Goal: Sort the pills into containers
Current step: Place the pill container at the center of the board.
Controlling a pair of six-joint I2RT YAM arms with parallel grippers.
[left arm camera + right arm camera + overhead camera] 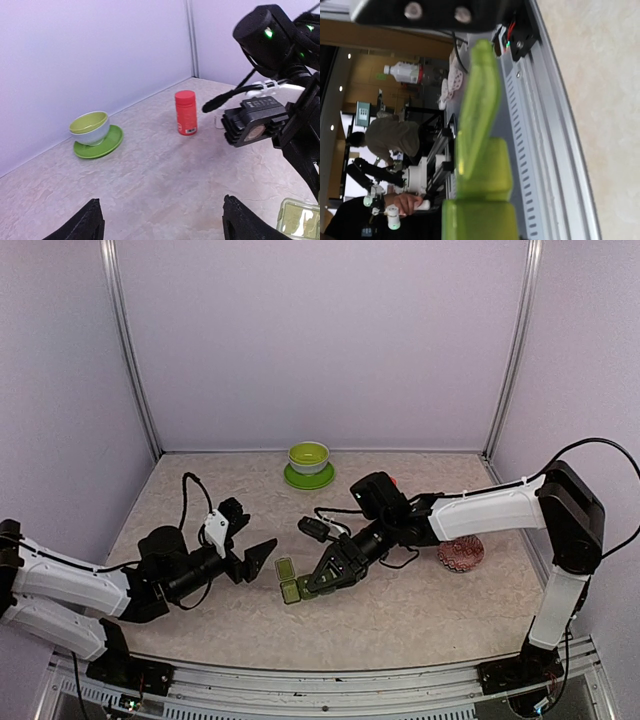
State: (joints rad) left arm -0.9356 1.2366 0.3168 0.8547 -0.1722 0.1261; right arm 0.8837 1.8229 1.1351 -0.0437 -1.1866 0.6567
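Working open the containers (292, 590), held up off the tabletop (420, 612) between the right fingers (330, 575). Holding the left fingers (94, 222) wide apart and empty, just beside. Next, probably needing pills brought from the bottle (185, 112) ahead of the left fingers.

soft even light, blurred foreground

My pale marbled table (420, 615) carries a green saucer (309, 485) at the back, a red bottle (185, 112) near it, and a patterned bowl (460, 553) on my right. The containers (288, 580) up front are lifted.
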